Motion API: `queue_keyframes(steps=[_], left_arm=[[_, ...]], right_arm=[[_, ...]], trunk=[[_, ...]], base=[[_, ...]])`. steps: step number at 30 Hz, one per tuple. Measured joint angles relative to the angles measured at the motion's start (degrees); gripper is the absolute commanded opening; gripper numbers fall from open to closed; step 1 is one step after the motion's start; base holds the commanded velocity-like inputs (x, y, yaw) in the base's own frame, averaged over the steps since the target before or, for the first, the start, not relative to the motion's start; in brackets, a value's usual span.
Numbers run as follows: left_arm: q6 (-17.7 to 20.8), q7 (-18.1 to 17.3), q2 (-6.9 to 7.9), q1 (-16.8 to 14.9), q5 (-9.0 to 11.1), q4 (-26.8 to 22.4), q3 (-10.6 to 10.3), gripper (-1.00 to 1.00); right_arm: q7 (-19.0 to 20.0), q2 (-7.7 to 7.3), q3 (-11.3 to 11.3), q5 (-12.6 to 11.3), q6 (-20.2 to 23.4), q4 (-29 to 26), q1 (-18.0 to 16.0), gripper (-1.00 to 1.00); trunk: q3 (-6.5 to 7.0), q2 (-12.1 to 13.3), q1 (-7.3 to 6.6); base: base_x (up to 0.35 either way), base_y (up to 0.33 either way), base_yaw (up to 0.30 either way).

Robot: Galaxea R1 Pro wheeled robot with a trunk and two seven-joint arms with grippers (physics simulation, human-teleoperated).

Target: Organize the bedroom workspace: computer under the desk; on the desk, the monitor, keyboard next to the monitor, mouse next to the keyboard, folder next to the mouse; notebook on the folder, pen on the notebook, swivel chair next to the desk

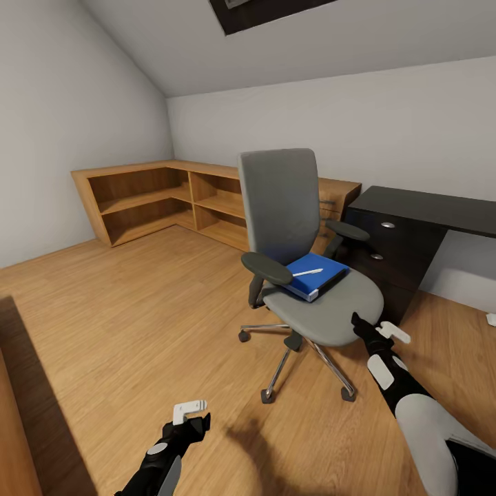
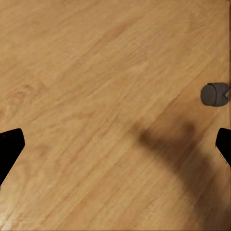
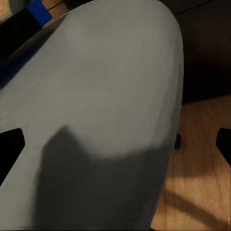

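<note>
The grey swivel chair (image 1: 313, 303) stands in mid-room, left of the black desk (image 1: 420, 207). On its seat lies the blue folder (image 1: 318, 274) with a white pen (image 1: 307, 273) across it; a separate notebook I cannot tell apart. My right gripper (image 1: 358, 324) is open at the seat's front right edge, and the right wrist view looks down on the grey seat (image 3: 106, 96) with a blue corner of the folder (image 3: 38, 12) beyond. My left gripper (image 1: 195, 421) hangs open low over the floor, a chair castor (image 2: 214, 94) nearby. Computer, monitor, keyboard and mouse are out of view.
A low light-wood cabinet (image 1: 158, 196) runs along the back wall and the left corner. The desk's black drawers (image 1: 386, 241) with silver knobs sit right behind the chair. A small white object (image 1: 491, 319) lies at the right edge. Wood floor (image 1: 138, 310) lies open to the left.
</note>
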Motion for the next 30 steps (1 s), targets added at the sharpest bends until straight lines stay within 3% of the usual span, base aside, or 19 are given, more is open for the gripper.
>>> queue_keyframes(steps=[7,30], left_arm=[[-1.85,0.02,-0.58,0.02,0.0,-1.16,0.08,1.0],[-2.21,0.02,-0.67,0.0,0.0,-1.19,0.07,1.0]], right_arm=[[-0.39,2.11,-0.14,-0.05,-0.16,-0.72,-0.11,1.0],[-0.4,2.29,-0.04,-0.15,-0.05,-0.8,-0.11,1.0]], trunk=[[0.0,0.0,0.0],[0.0,0.0,0.0]], base=[[0.0,0.0,0.0],[0.0,0.0,0.0]])
